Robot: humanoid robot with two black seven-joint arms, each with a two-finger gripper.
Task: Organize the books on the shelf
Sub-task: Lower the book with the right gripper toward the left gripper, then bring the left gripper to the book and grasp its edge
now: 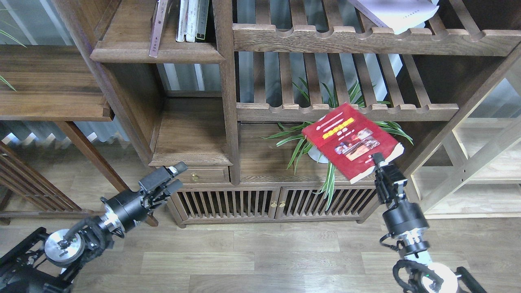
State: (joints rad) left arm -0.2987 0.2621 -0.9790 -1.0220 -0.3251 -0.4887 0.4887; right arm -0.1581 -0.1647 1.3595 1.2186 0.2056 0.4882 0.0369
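Right of centre, the robot's right gripper (379,158) rises from the lower right of the frame, its fingers clamped on the near edge of a bright red paperback book with a yellow title and photos (350,140). That book hangs tilted in the air, cover facing up, in front of a green spider plant in a white pot (315,152) and just below a slatted dark-wood board with a scalloped front rail (346,110).

At lower left, the left gripper (176,176) reaches up from the corner with its two black fingers parted a little and holding nothing, close to a small drawer with a brass knob (201,175).

Across the upper left sits a narrow dark-brown wooden shelf with a rounded front edge (158,55). A dark maroon book (158,28) leans on it, beside several thin pale-spined volumes (190,20) standing upright.

At the top right, a thick white-lavender book (397,14) lies flat on the upper slatted board (366,40), partly cut off by the frame edge. Pale wood-plank flooring (252,252) fills the bottom.
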